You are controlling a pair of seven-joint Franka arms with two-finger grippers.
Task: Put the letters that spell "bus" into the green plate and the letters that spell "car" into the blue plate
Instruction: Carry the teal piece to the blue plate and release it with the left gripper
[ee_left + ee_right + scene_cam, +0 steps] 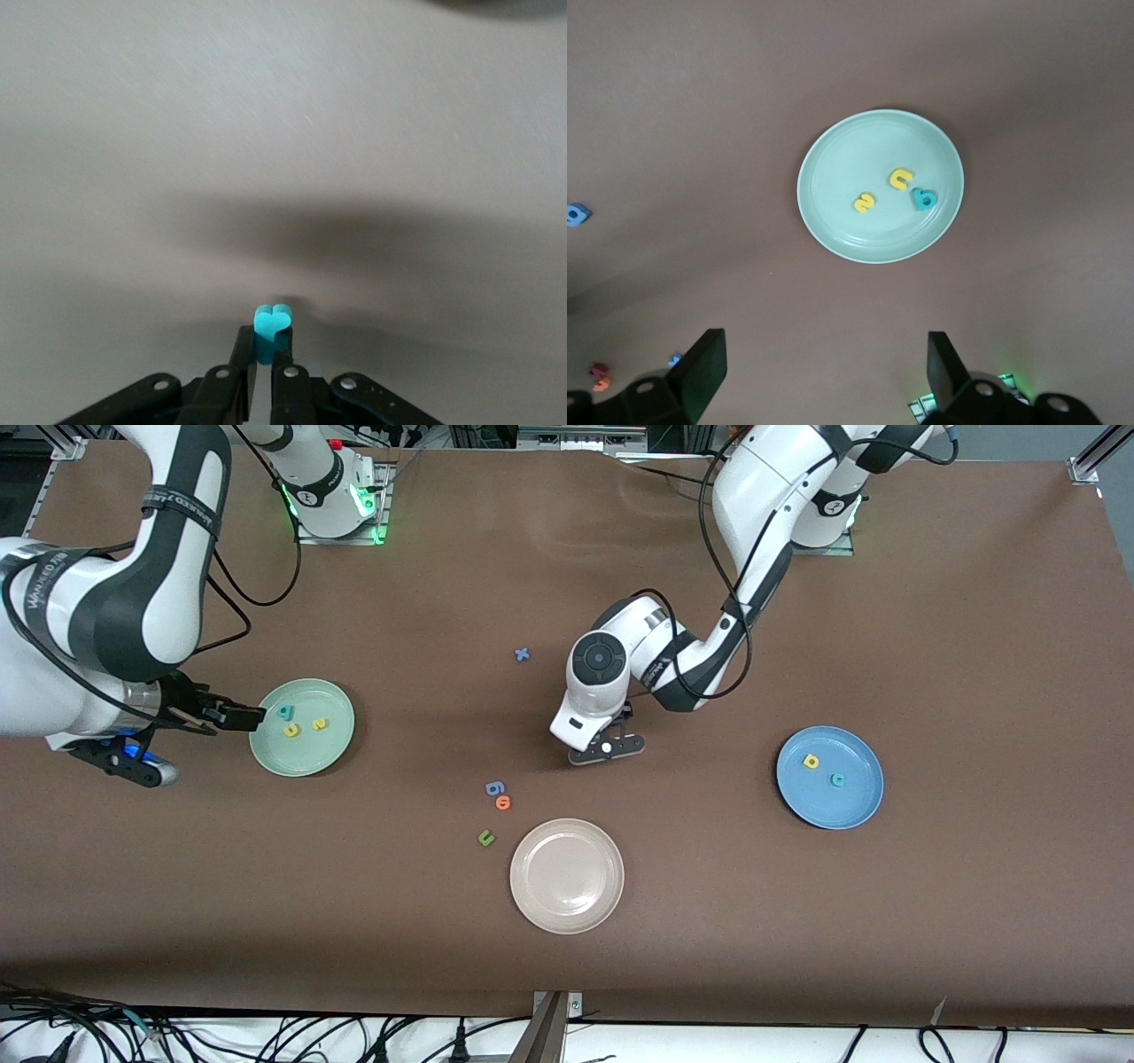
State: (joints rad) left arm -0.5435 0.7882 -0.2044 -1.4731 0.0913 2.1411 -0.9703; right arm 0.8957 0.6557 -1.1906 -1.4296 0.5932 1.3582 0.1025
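Teal "r" (270, 329) shows only in the left wrist view, pinched in the closed left pincer (263, 376) low over the desk (886, 921); right pincer (819, 372) gapes empty above the green plate (833, 177).

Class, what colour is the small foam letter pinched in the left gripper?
Teal: the thin foam letter in the left gripper shows best in the left wrist view.

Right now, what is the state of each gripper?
Left gripper: shut on the teal letter, low over bare table.
Right gripper: open, holding nothing, above the green plate.
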